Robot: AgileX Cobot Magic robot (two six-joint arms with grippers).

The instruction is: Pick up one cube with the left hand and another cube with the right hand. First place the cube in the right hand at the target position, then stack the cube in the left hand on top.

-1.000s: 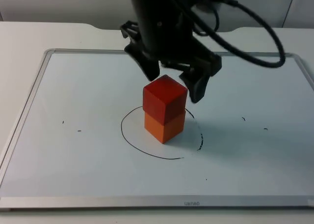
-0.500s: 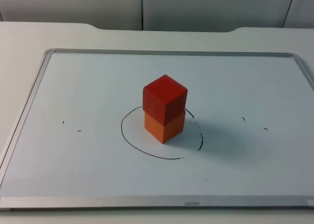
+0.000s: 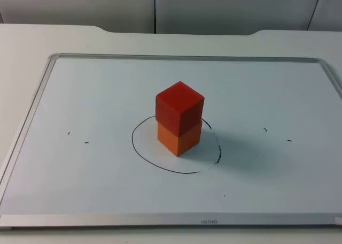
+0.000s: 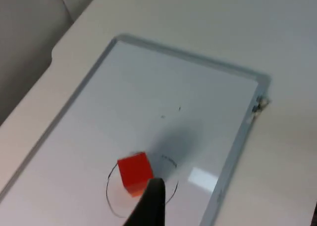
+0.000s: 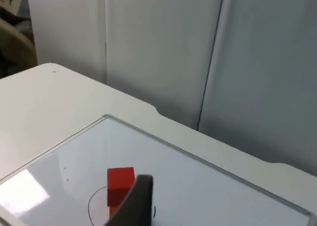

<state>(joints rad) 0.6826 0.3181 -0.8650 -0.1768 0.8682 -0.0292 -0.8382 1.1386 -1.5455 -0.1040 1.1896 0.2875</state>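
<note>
Red cube (image 3: 179,108) sits squarely atop orange cube (image 3: 179,137), corner edge toward camera.

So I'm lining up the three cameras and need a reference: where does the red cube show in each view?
Top view: the red cube sits on the orange cube, near the middle of the whiteboard.
Left wrist view: the red cube is just beyond the black fingertip.
Right wrist view: the red cube is just beyond the black fingertip.
Shared landmark: the drawn circle around the stack.
</note>
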